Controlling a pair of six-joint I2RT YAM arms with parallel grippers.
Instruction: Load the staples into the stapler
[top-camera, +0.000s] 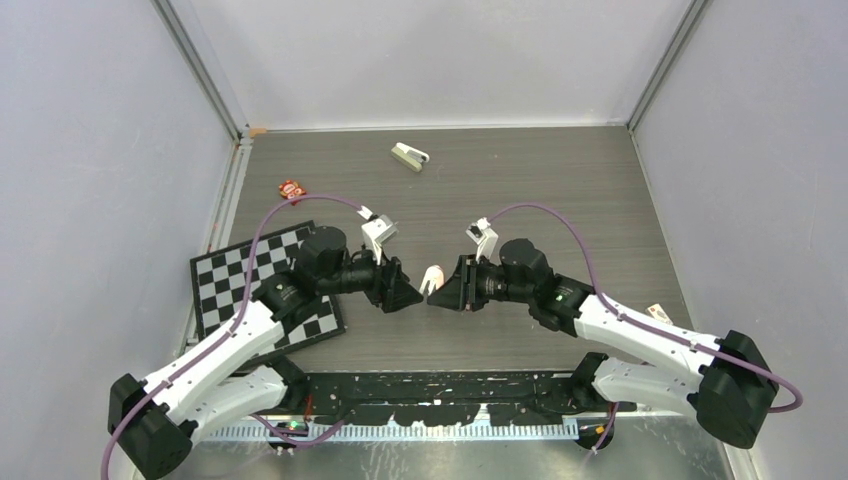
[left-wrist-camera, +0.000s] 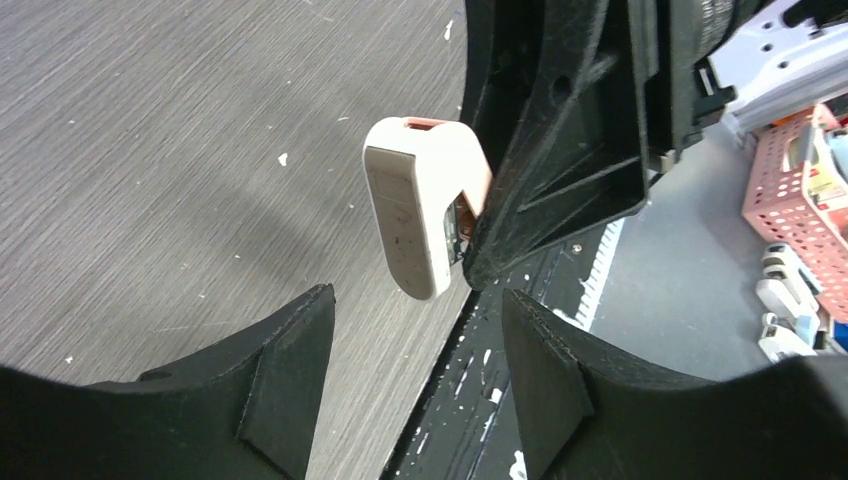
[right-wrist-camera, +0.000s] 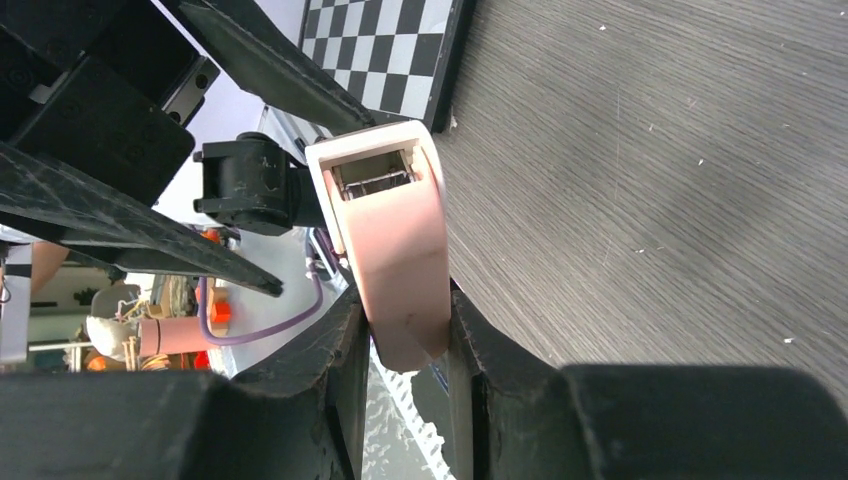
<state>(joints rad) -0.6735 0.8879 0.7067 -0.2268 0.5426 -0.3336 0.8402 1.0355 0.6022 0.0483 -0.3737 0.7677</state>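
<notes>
Centrally, we find the right pincer (right-wrist-camera: 400, 330) clenched on a pink stapler-like object (right-wrist-camera: 385, 240). It grips only the lower end, so the open, hollow end sticks out toward the other arm. Facing it, the left pincer (left-wrist-camera: 415, 293) is released. Its two black fingers (left-wrist-camera: 290, 370) are spread wide with nothing between them, just short of the pink object's pale rounded side. The object hangs in the air above the dark wood-grain desk (top-camera: 560, 200), between the two pincers.

Farther out, the stapler (top-camera: 408, 155), pale beige-green, lies alone near the far edge of the desk, well apart from both arms. We cannot make out the staples anywhere. A small red item (top-camera: 291, 188) lies at the far left, and a checkerboard (top-camera: 230, 270) sits under the left arm.

We judge two risks. Because only one end is pinched, a push or pull from the left pincer could lever the pink object askew or out of the grip, and it would drop to the desk. Also, with both pincers busy at the pink object, the beige-green stapler may be left unloaded.

Both arms reach forward from the near edge and bend inward, wrists level, pincers nose to nose above the desk's middle.
</notes>
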